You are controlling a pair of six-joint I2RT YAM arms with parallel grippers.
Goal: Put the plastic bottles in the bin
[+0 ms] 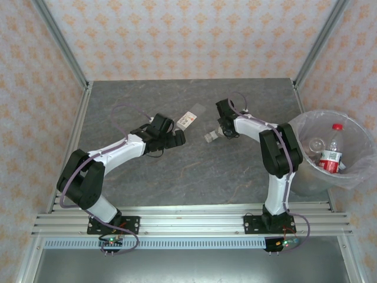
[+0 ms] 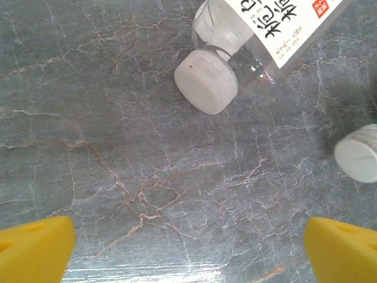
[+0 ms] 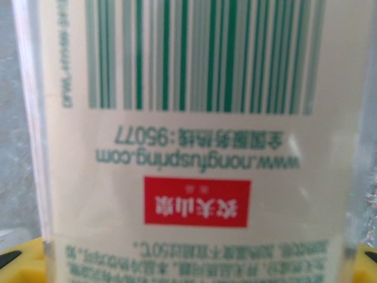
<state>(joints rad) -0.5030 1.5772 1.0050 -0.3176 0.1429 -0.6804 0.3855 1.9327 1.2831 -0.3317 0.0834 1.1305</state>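
While your left fingers (image 2: 35, 250) stood wide apart above the grey marbled counter (image 2: 118, 147), your right fingers (image 3: 23, 268) flanked a clear cream-labelled plastic bottle (image 3: 194, 147); grip impossible to tell.

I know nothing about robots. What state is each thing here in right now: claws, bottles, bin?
left gripper: open, empty.
right gripper: around the barcode-label bottle; grip unclear.
barcode-label bottle: inside the right gripper.
white-label bottle: capped, lying on the table.
bin: bag-lined, open-topped.
red-label bottle: capped, in the bin.
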